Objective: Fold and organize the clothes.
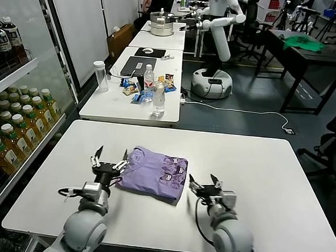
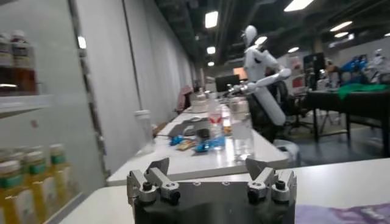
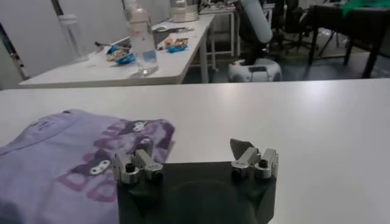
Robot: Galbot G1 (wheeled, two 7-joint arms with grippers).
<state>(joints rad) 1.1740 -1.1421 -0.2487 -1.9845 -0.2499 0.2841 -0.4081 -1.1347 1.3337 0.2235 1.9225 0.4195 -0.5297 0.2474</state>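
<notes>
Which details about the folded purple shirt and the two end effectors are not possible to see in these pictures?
- Folded purple T-shirt: layers and underside hidden by its own top fold in every view; how many shirts unknown.
- Chest print: partly behind the right end effector in the right wrist view; too small in the head view.
- Left wrist view: shirt cut off by the edge, behind the left end effector.

The right gripper (fingers spread apart) sits just beside the folded lavender T-shirt, apparently not touching it.
</notes>
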